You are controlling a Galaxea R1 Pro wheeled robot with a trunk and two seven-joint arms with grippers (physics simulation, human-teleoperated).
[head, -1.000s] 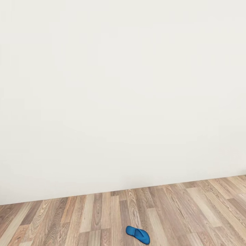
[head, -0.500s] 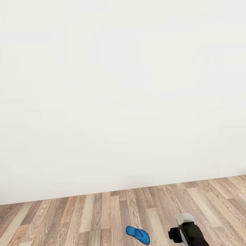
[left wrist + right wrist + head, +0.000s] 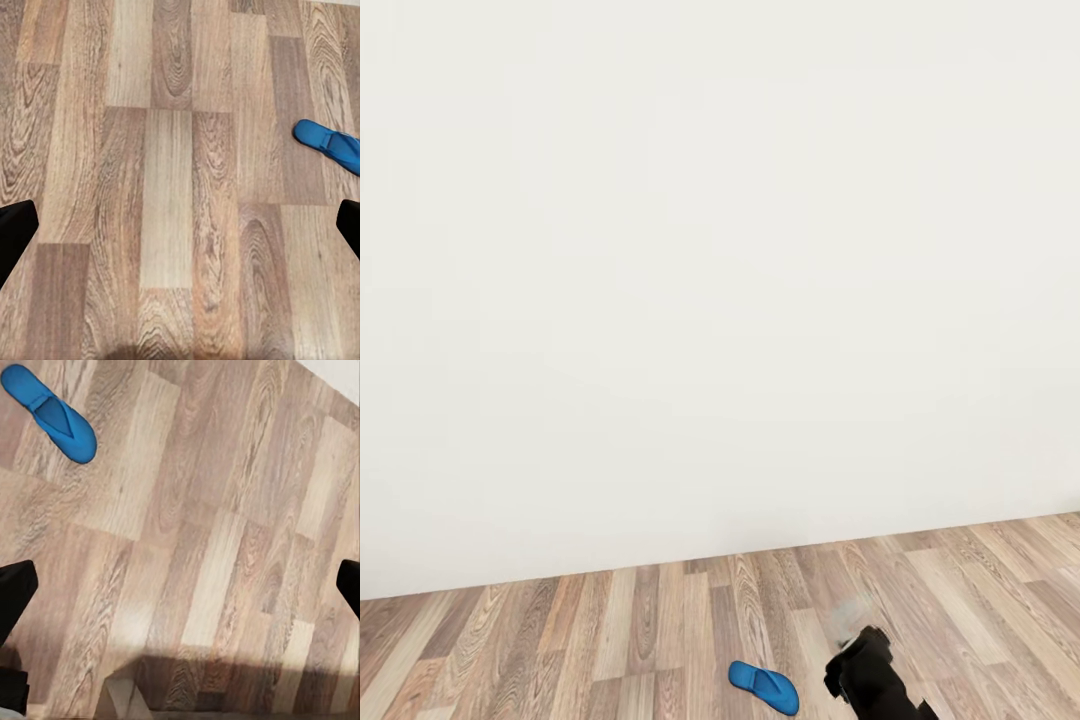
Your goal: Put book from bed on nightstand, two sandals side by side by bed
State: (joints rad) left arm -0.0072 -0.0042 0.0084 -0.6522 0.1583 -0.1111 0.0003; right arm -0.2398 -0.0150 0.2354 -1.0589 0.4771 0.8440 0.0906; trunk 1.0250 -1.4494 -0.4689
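Sandal [image 3: 763, 688] lies on floor [image 3: 610, 640] beside right pincer [image 3: 860, 670].

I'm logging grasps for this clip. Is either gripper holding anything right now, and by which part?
Nothing is held. Both wrist views show the fingers wide apart over bare wood floor, and the blue sandal lies flat on the floor, apart from the right arm.

The right arm [image 3: 872, 680] enters at the bottom of the head view, right of centre, as a dark, slightly blurred shape. The right gripper [image 3: 180, 592] has its fingers spread wide at the frame's edges. The left gripper [image 3: 180, 232] is likewise spread wide.
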